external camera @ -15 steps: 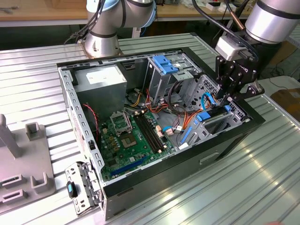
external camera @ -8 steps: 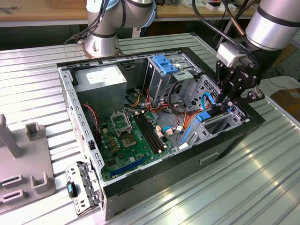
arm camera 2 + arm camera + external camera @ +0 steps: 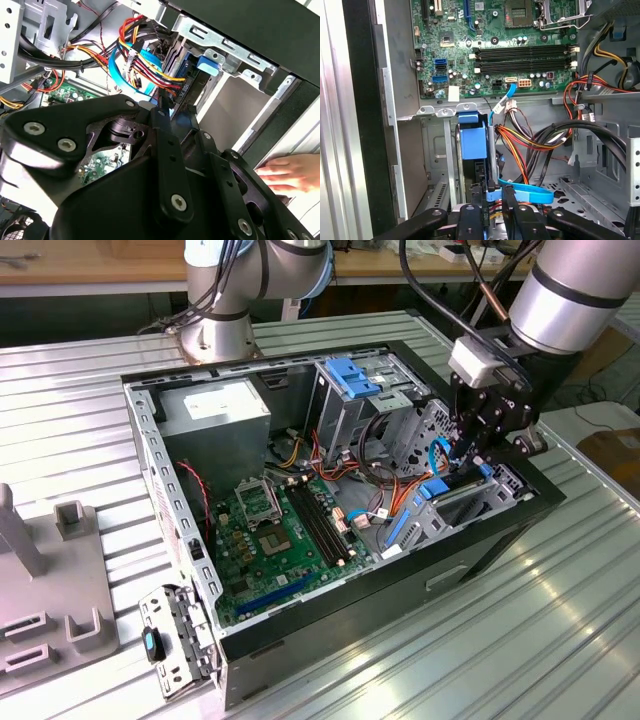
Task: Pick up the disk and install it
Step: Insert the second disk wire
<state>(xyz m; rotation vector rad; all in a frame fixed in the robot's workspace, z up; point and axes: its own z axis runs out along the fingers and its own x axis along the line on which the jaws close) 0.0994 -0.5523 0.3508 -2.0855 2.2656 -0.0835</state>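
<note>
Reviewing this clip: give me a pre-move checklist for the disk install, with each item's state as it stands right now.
1. Disk is in the drive bay, standing on edge with its blue carrier end facing out: ok.
2. Disk fully seated: cannot tell.
3. Gripper is lined up directly over the disk at the exterior view's right: ok.
4. Gripper has hold of the disk: cannot tell.
5. Cables clear of the disk: the blue flat cable and the orange and red wires run right beside it: not ok.
6. Workspace free of people: a person's hand rests by the case's outer wall: not ok.
</note>
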